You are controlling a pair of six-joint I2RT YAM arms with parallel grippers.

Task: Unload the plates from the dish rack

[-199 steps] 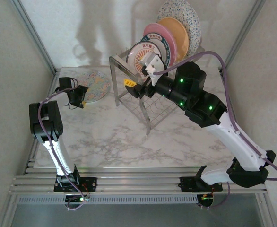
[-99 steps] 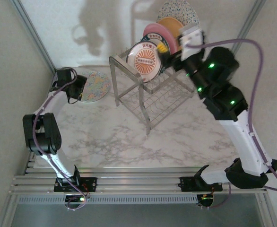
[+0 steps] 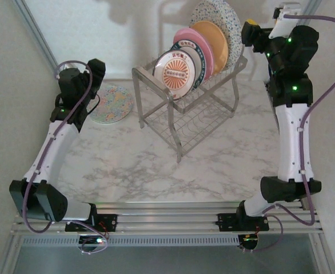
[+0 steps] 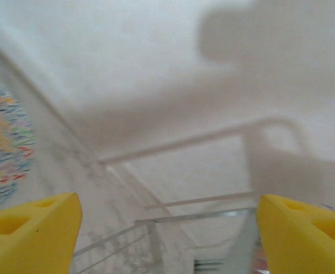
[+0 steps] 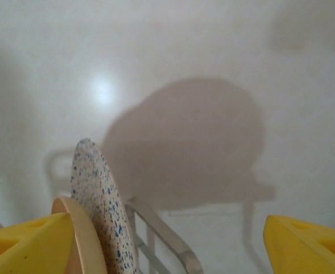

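Several plates (image 3: 176, 73) stand in the dish rack (image 3: 179, 123) — a speckled plate (image 3: 111, 104) alongside.

Counter (image 3: 156, 165): white marble top with grey veining. Rack (image 3: 182, 123) stands on it at rear centre, turned at an angle to the edges. One multicolour-speckled plate (image 3: 111, 103) lies flat rear-left, just beside the rack.

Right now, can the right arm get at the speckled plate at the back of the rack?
Probably yes: the right fingers are open beside the speckled plate, its rim exposed with nothing between. The orange plate stands close in front, so clearance looks tight.
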